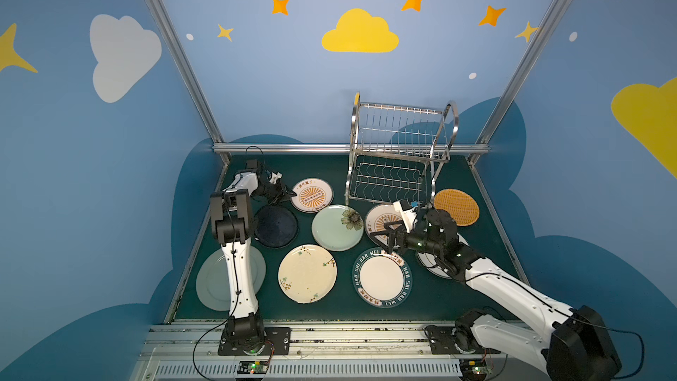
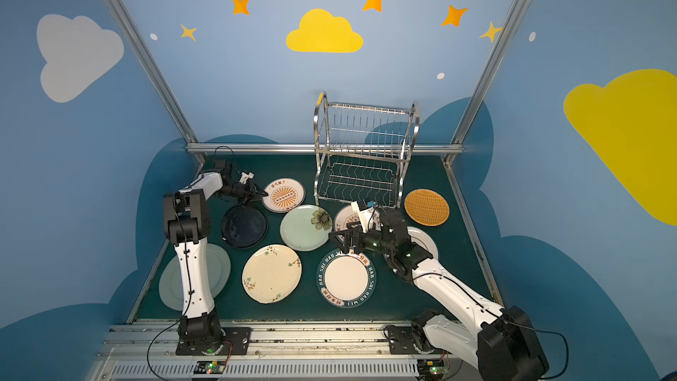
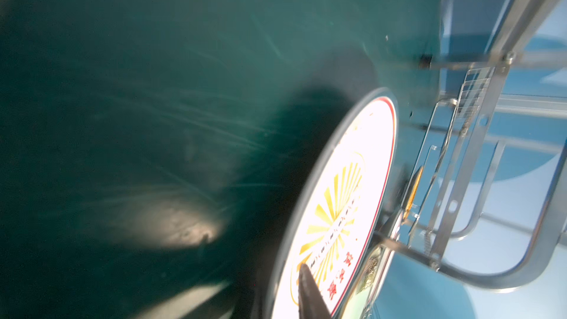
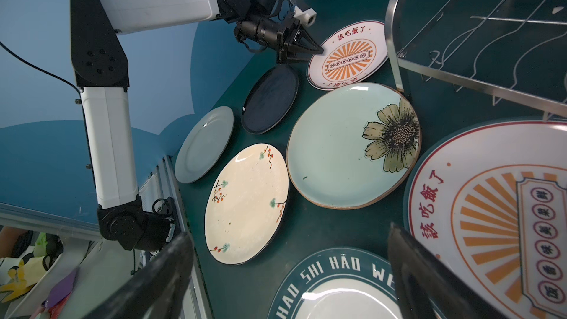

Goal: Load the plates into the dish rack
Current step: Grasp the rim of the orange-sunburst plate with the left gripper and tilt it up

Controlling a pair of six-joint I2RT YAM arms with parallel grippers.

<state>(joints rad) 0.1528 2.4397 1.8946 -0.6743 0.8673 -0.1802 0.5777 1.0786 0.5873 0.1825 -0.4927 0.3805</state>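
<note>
Nearest the camera, three plates line the front of the green surface (image 1: 432, 306): a pale grey-green plate (image 1: 208, 284) on the left, partly under the left arm, a cream blossom plate (image 1: 307, 273) in the middle, and a teal lettered plate (image 1: 382, 277) to its right. Farther back lie a navy plate (image 1: 276, 227), a green flower plate (image 1: 337, 227), a near sunburst plate (image 1: 377, 216) and, far right, an orange woven plate (image 1: 456, 207). A white plate (image 2: 423, 240) shows partly beneath the right arm.

At the back right stands the dish rack (image 1: 399, 155), upright on the surface. Every plate in view lies outside it.

At the far left, the left pincer (image 4: 319, 51) has its jaws drawn together on the left rim of the far sunburst plate (image 1: 312, 195); the left wrist view shows one finger lying on the plate's face. The right pincer (image 1: 381, 243) hangs with jaws spread wide, holding nothing, above the gap between the near sunburst plate and the teal lettered plate.
</note>
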